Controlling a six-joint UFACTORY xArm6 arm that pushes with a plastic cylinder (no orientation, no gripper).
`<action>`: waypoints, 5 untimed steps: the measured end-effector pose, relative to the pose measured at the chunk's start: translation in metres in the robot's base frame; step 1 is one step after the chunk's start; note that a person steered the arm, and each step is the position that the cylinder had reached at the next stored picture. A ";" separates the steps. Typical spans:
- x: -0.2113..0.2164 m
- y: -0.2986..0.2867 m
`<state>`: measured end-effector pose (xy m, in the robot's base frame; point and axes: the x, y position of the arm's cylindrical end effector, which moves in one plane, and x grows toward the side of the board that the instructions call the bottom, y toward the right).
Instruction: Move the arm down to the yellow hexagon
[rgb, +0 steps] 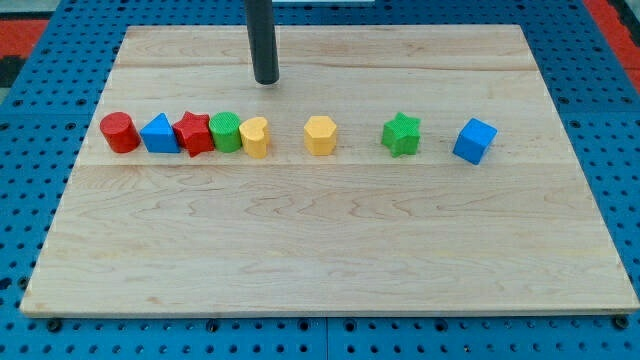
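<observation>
My tip (266, 81) rests on the far part of the table (320, 250), apart from every block; no jaws are fitted. The yellow hexagon (320, 135) sits mid-row, nearer and right of my tip; a green star (401, 134) lies to its right.

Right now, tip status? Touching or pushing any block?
My tip: holding nothing, touching no block, above the row toward the view's top.
Yellow hexagon: lower right of it, apart.
</observation>
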<state>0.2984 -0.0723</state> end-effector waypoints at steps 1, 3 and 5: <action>0.000 0.000; 0.001 0.012; 0.025 0.123</action>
<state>0.3230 0.0508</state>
